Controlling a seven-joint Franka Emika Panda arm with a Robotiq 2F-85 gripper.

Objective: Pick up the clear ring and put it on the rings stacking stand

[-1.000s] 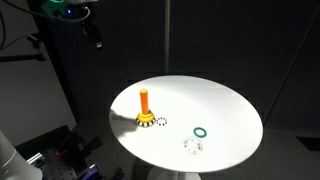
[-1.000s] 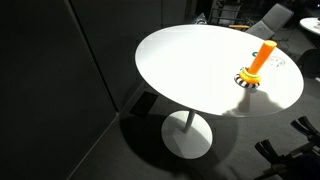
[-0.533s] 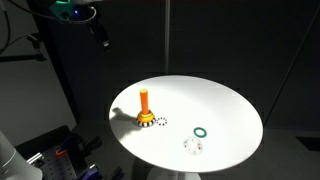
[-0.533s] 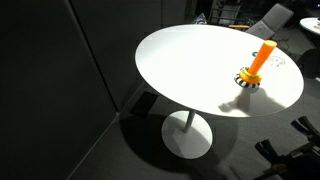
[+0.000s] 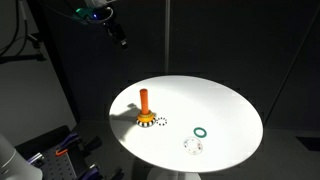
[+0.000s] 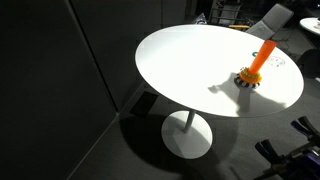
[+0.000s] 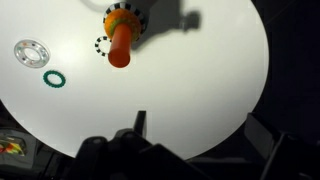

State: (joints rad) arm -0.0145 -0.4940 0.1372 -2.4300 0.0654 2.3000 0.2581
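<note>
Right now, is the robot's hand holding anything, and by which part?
Nothing. The gripper hangs high above the table, and the clear ring, green ring and dotted ring all lie on it.

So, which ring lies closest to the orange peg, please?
The black-and-white dotted ring, beside the yellow base; green ring and clear ring lie farther.
</note>
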